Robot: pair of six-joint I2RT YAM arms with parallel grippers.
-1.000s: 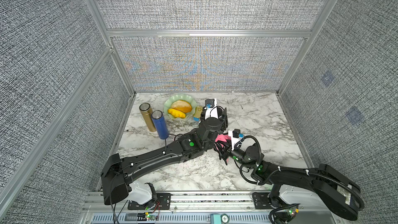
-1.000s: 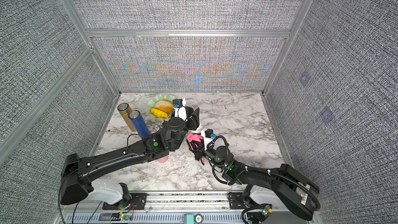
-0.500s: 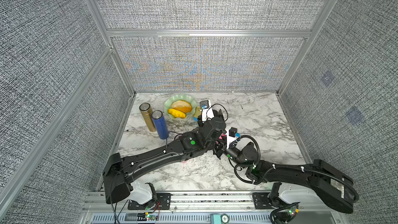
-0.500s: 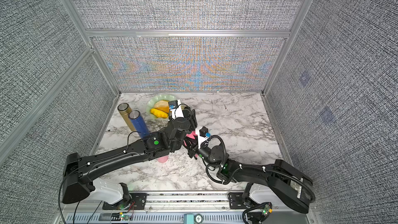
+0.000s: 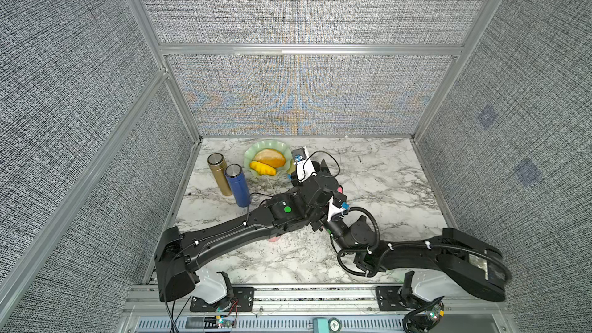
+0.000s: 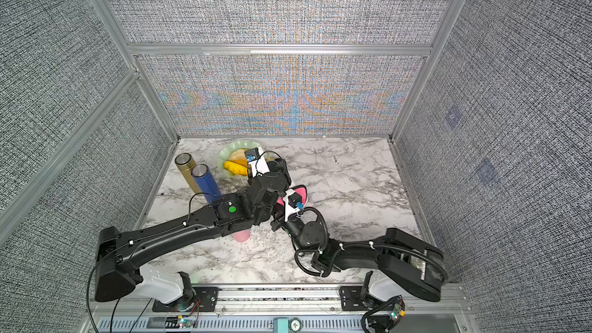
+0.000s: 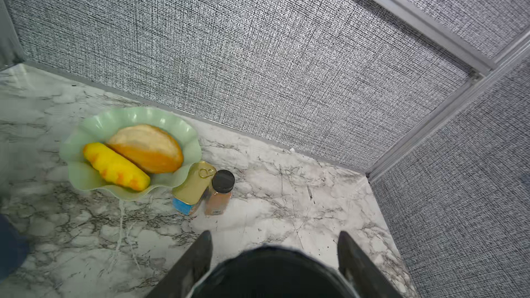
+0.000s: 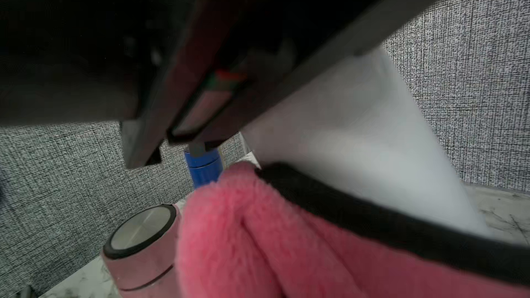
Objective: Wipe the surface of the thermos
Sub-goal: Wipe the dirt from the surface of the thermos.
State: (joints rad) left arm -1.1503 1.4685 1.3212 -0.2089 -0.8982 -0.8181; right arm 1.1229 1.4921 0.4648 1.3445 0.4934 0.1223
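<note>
Marble tabletop (image 5: 378, 168) inside grey fabric walls is filling the lower middle of both top views, and both arms are crowding its centre.

You're looking at a pale, smooth thermos (image 8: 358, 144) filling the right half of the right wrist view. It's standing on the marble or held off it, can't tell which. Its dark round top is showing at bottom centre of the left wrist view, and the left gripper (image 7: 274, 236) is clamping on it from both sides. In the top views the left arm is hiding it.

The right gripper (image 8: 268, 184) is pinching shut on the pink cloth (image 8: 258, 239), which is lying against the pale wall at lower centre.

Handling, my read: it's looking like a rigid shell with a slick finish, tall and narrow, so side load is likely twisting or tipping it. Holding at the lid is working for you, since it's leaving the whole wall free for the soft cloth.

Room:
- **Tight side:** the pink thermos (image 8: 140, 242) is standing just beside the cloth at lower left, under the left arm, so strokes that way are risking a knock.
- **Other clutter:** the blue thermos (image 5: 237, 184) and gold thermos (image 5: 219, 174) are standing left of centre in a top view. The green dish (image 7: 94, 121), can (image 7: 195, 184) and spice jar (image 7: 219, 193) are sitting ahead of the left fingers.
- **Clear side:** open marble is lying right of the arms, so you're getting your clearance there.
</note>
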